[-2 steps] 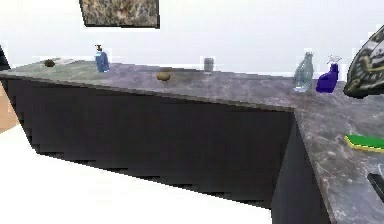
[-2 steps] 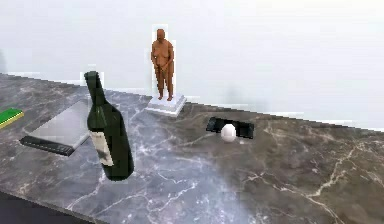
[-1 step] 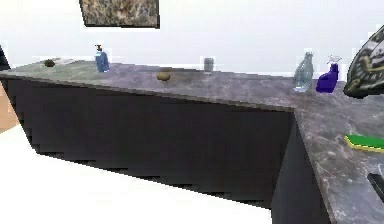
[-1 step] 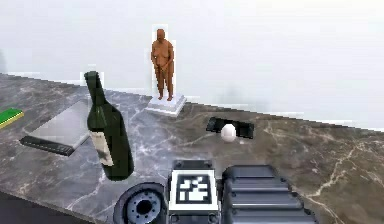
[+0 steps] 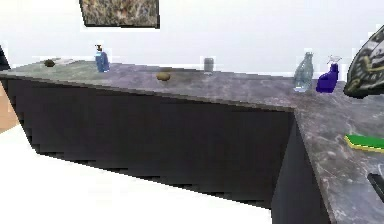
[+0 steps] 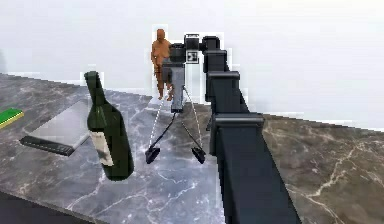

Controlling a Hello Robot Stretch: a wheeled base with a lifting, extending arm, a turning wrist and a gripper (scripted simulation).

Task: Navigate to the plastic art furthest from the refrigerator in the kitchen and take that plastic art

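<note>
One wine bottle (image 6: pixel 107 125), one orange figurine (image 6: pixel 159 50), one painting (image 5: pixel 120 12)

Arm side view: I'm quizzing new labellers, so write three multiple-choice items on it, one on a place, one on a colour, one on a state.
1. Where does the orange figure stand?
A. on the floor
B. on the countertop, near its far edge
C. on a chair

2. What colour is the wine bottle?
A. red
B. white
C. dark green

3. How is the wine bottle placed?
A. upright
B. lying on its side
C. upside down

Answers: 1 B, it rises from the countertop near the far edge; 2 C, its glass is dark green; 3 A, its base is on the countertop and its neck points up.
</note>
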